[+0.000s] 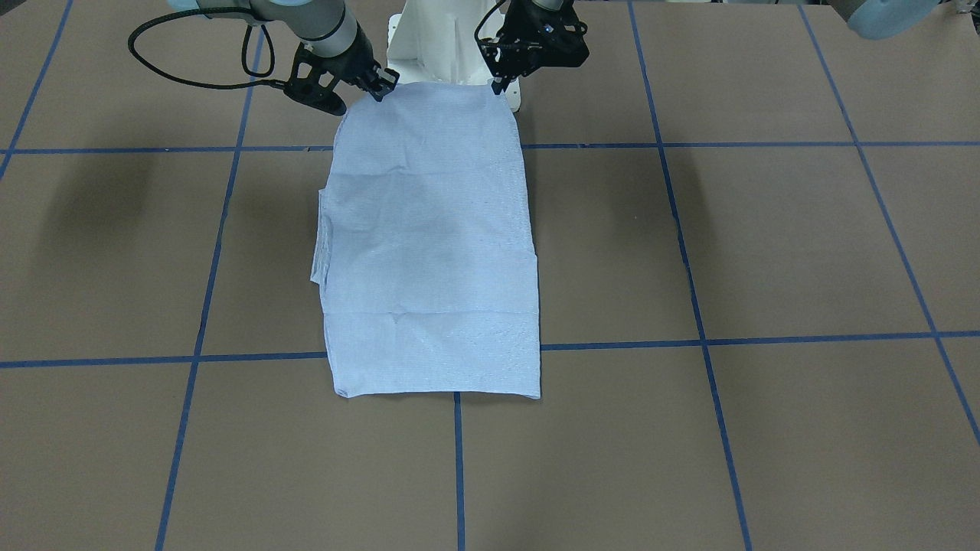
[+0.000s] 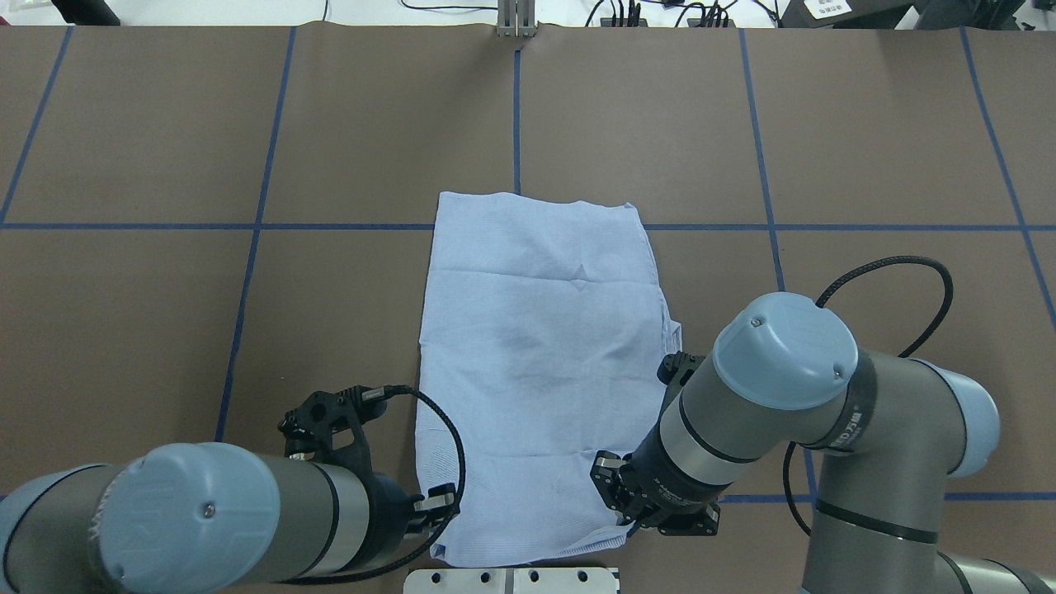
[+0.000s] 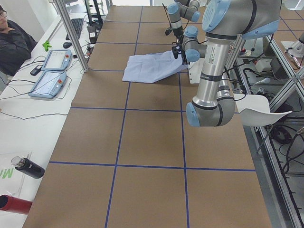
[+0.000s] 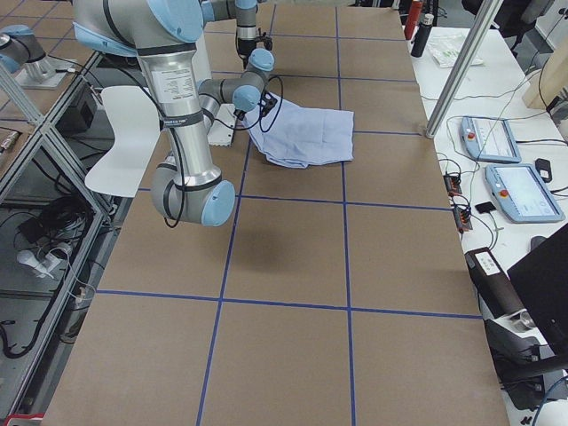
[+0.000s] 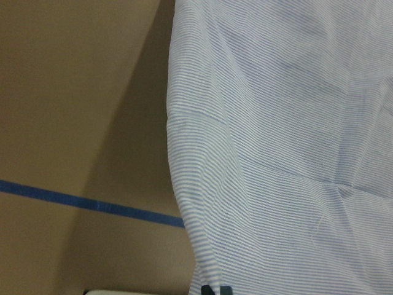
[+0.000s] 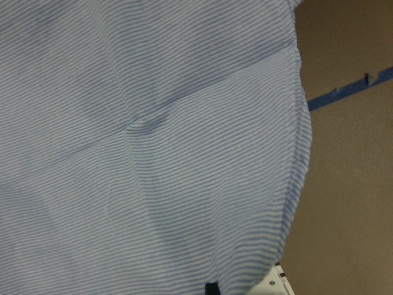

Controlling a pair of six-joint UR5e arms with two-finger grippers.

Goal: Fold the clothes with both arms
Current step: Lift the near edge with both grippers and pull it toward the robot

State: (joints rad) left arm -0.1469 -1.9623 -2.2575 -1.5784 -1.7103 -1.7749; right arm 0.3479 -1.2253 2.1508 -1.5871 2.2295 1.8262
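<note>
1. Jaws of the left gripper (image 1: 498, 86) are pinched closed on the shirt (image 1: 429, 245) at its 7 o'clock corner, as reckoned in the overhead view.
2. On the right gripper (image 1: 380, 92), jaws are likewise closed on the 5 o'clock corner.
3. Folded into a long panel, the shirt runs from 12 to 6 o'clock at the middle of the surface (image 1: 766, 245).
4. Its 6 o'clock end is held well off the surface; the 12 o'clock end lies flat.
5. An under-layer protrudes at the 3 o'clock edge.
</note>
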